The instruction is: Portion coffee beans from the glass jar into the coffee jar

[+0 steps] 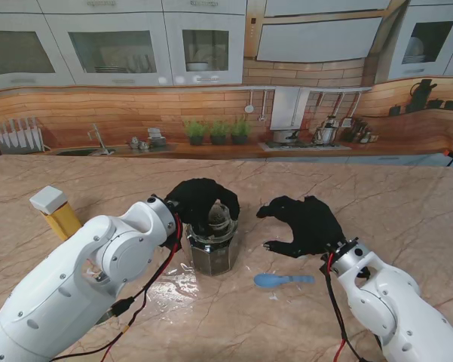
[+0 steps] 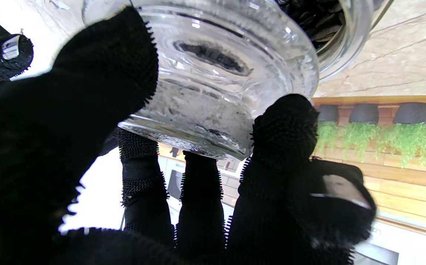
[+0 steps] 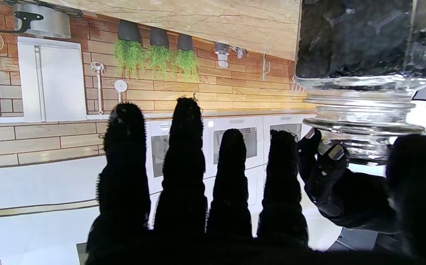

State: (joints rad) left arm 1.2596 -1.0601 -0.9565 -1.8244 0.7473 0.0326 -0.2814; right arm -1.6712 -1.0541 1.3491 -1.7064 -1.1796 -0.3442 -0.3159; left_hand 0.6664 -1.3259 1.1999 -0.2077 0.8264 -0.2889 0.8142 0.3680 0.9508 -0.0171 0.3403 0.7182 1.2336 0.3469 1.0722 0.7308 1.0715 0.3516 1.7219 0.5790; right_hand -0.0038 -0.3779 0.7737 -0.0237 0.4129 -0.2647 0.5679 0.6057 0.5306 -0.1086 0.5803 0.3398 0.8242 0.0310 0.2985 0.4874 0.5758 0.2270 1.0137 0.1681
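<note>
A glass jar (image 1: 211, 255) full of dark coffee beans stands mid-table. My left hand (image 1: 194, 200), in a black glove, comes down on it from above and is shut on its glass lid (image 1: 217, 216). In the left wrist view the fingers (image 2: 286, 132) wrap the lid (image 2: 216, 92), and beans show in the jar (image 2: 319, 22) behind; whether the lid is off the mouth I cannot tell. My right hand (image 1: 310, 225) hovers open just right of the jar, fingers (image 3: 185, 147) spread, holding nothing, the jar (image 3: 364, 48) beside it. A yellow jar with a white cap (image 1: 56, 211) stands far left.
A blue spoon (image 1: 283, 280) lies on the marble table (image 1: 407, 204), nearer to me than the right hand and to the right of the glass jar. A glossy wet-looking patch (image 1: 182, 280) lies in front of the jar.
</note>
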